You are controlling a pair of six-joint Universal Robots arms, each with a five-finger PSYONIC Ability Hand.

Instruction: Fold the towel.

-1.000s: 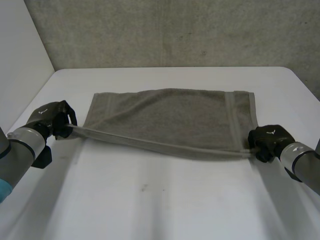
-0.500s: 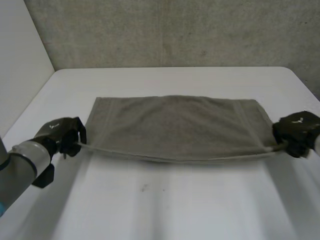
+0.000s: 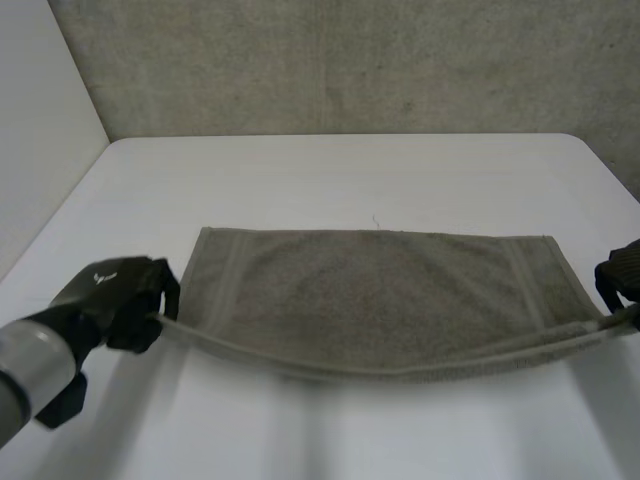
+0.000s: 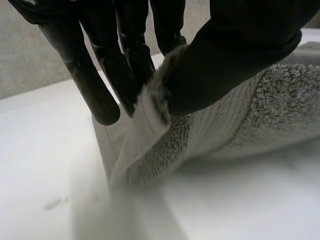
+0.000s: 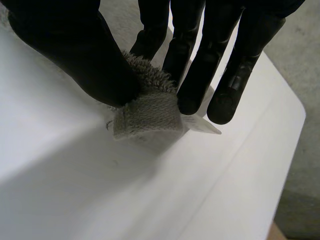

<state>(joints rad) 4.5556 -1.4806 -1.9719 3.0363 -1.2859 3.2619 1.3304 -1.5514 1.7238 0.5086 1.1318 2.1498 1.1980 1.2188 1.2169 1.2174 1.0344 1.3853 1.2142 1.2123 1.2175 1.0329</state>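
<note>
The towel (image 3: pixel 380 290) lies across the middle of the worktop (image 3: pixel 350 170). Its far part rests flat. Its near edge is raised and strung between the two robot hands, sagging at mid-span.

Handling, as judged: the cloth is thick, soft terry. It is light, limp and not fragile, and it will droop wherever it is unsupported. The woven hem bands look the firmest places to hold. A hold at both near corners controls the whole near edge.

The left robot hand (image 3: pixel 125 295) is at the near left corner, with the thumb closed against straight fingers and the hem pinched between them. The right robot hand (image 3: pixel 620 275) is at the near right corner, with thumb and fingers pinching a small tab of cloth. Both arms reach in low from the near side, with the hands well apart.
</note>
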